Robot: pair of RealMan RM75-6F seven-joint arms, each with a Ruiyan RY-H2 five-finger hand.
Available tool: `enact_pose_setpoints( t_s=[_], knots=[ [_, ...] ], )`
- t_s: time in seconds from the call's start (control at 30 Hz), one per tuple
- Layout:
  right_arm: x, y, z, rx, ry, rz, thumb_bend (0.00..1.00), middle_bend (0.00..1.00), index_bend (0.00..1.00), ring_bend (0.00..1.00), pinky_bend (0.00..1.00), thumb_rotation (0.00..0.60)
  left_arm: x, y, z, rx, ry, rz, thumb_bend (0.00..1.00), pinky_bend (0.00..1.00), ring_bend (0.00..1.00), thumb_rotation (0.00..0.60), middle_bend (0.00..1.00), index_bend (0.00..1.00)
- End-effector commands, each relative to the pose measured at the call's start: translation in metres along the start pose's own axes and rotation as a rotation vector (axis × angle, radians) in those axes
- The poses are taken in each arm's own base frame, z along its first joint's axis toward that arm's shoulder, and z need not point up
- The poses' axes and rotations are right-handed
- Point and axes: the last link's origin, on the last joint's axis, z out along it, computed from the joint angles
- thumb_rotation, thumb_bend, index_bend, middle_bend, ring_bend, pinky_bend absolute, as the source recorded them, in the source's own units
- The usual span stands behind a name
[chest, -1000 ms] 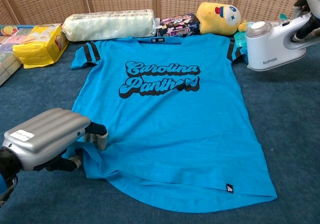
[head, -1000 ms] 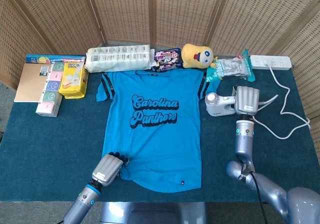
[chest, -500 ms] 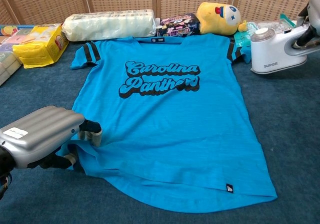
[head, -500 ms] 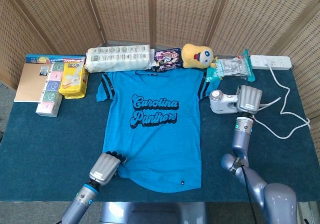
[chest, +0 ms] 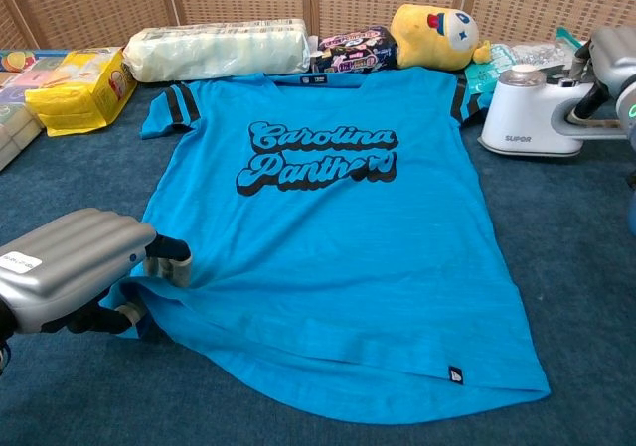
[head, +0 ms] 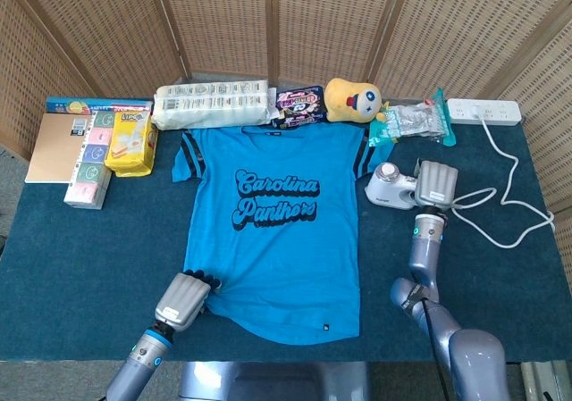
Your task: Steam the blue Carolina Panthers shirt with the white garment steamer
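The blue Carolina Panthers shirt [head: 273,231] [chest: 328,247] lies flat on the dark blue table, collar to the back. My left hand [head: 183,298] [chest: 75,277] pinches its lower left hem, which is slightly lifted and bunched there. The white garment steamer [head: 391,187] [chest: 527,113] stands on the table just right of the shirt's right sleeve. My right hand [head: 433,182] [chest: 606,69] grips its handle from the right. The steamer's cord [head: 514,200] trails off to the right.
Along the back edge lie a pack of paper rolls [head: 212,104], snack bags [head: 298,104], a yellow plush toy [head: 351,98], a plastic bag [head: 411,120] and a power strip [head: 483,109]. A yellow pack [head: 130,142] and books [head: 55,146] sit at the far left.
My right hand has brought the steamer down and left until it stands on the table by the sleeve. My left hand has moved a little to the left, still holding the hem.
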Motion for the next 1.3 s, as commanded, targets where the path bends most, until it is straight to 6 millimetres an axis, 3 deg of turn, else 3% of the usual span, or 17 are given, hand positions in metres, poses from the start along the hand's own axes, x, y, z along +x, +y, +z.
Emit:
enact_pose_setpoints(
  t_s=[0.03,0.47,0.63,0.87,1.13,1.3],
  knots=[
    [-0.002,0.002,0.000,0.019,-0.008,-0.019,0.24,0.43,0.37,0.41,0.36,0.600,0.000,0.001,0.000,-0.004,-0.001,-0.002,0.60,0.46,0.42,0.600,0.49,0.47],
    [0.000,0.018,-0.002,0.081,0.006,-0.081,0.19,0.20,0.01,0.18,0.13,0.600,-0.003,0.006,0.003,-0.016,-0.004,-0.002,0.60,0.46,0.42,0.600,0.49,0.47],
    [0.002,0.022,-0.003,0.093,0.016,-0.095,0.14,0.12,0.00,0.10,0.06,0.600,-0.003,0.006,0.003,-0.015,-0.002,0.002,0.60,0.46,0.42,0.600,0.49,0.47],
    [0.004,0.024,-0.007,0.097,0.040,-0.112,0.14,0.09,0.00,0.07,0.04,0.600,-0.002,0.008,0.003,-0.020,0.003,-0.001,0.60,0.46,0.42,0.600,0.49,0.47],
    [-0.001,0.022,-0.011,0.065,0.042,-0.127,0.32,0.06,0.00,0.05,0.04,0.600,-0.002,0.008,0.003,-0.024,0.005,-0.001,0.60,0.45,0.42,0.600,0.49,0.47],
    [-0.004,0.022,-0.012,0.067,0.035,-0.134,0.36,0.06,0.00,0.05,0.04,0.600,-0.002,0.007,0.003,-0.021,0.005,0.000,0.60,0.45,0.42,0.600,0.49,0.47]
  ],
)
